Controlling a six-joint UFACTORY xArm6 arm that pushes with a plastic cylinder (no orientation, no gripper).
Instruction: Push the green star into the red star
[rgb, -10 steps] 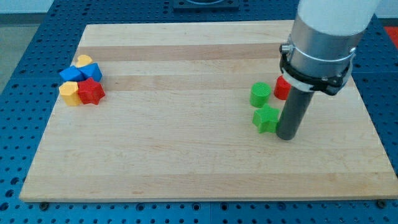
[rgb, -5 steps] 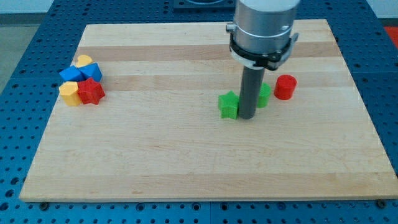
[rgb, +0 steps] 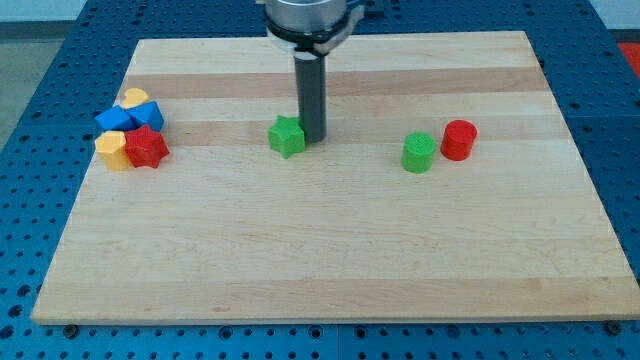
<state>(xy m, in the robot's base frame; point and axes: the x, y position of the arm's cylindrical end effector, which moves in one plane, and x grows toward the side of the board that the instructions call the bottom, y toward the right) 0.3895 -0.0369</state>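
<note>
green star (rgb: 287, 136), red star (rgb: 147, 147), pale wooden board (rgb: 330, 250)

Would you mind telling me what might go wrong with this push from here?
My tip touches the green star on its right, near its upper edge, so the star may rotate or slip off the tip toward the view's bottom. The red star sits packed against yellow and blue blocks, so a firm arrival could scatter that cluster.

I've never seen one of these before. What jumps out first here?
A dark rod comes down from the view's top, my tip right against the green star near the board's middle. At the view's left sits a tight cluster: the red star with blue and yellow blocks. Toward the right, a green cylinder and a red cylinder stand side by side.
</note>
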